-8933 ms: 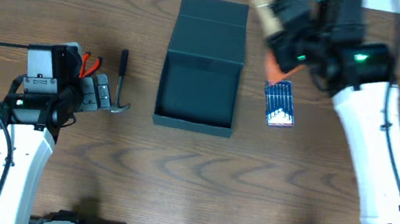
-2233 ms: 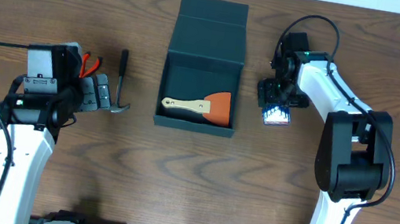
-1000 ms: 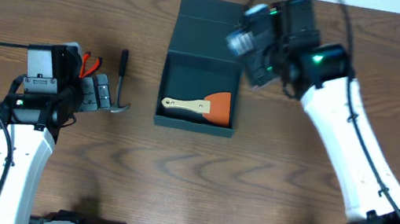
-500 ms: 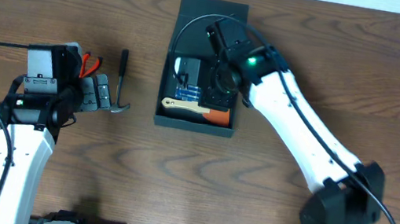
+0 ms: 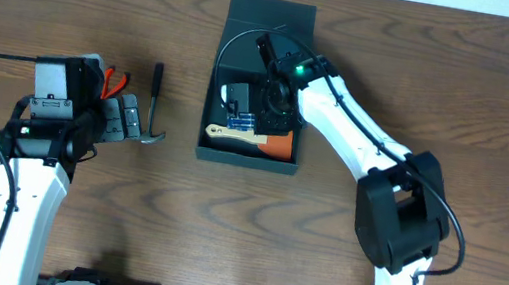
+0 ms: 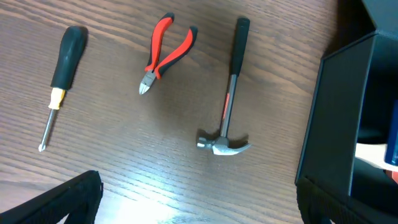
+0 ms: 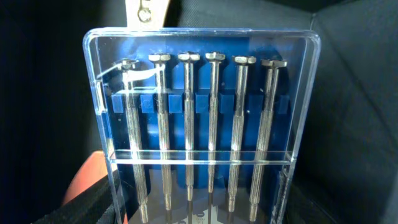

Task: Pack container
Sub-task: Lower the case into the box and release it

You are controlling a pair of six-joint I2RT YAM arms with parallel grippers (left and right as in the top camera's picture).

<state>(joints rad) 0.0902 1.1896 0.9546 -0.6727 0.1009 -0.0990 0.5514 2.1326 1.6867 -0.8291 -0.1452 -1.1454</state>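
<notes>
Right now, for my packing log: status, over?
Left fingers open, empty, near hammer. Right fingers gripping screwdriver set inside container, over scraper. Nothing in the way.

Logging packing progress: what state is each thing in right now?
Box: lid open.
Scraper: lying in box.
Case: held inside box.
Hammer: on table.
Pliers: on table, jaws closed.
Screwdriver: on table.
Left end effector: open, empty.
Right end effector: shut on case.

Our left arm (image 5: pixel 24 199) sits folded at our left, jaws spread wide and empty. Our right arm (image 5: pixel 342 130) stretches forward and leftward, jaws gripping the screwdriver case (image 7: pixel 202 124).
</notes>
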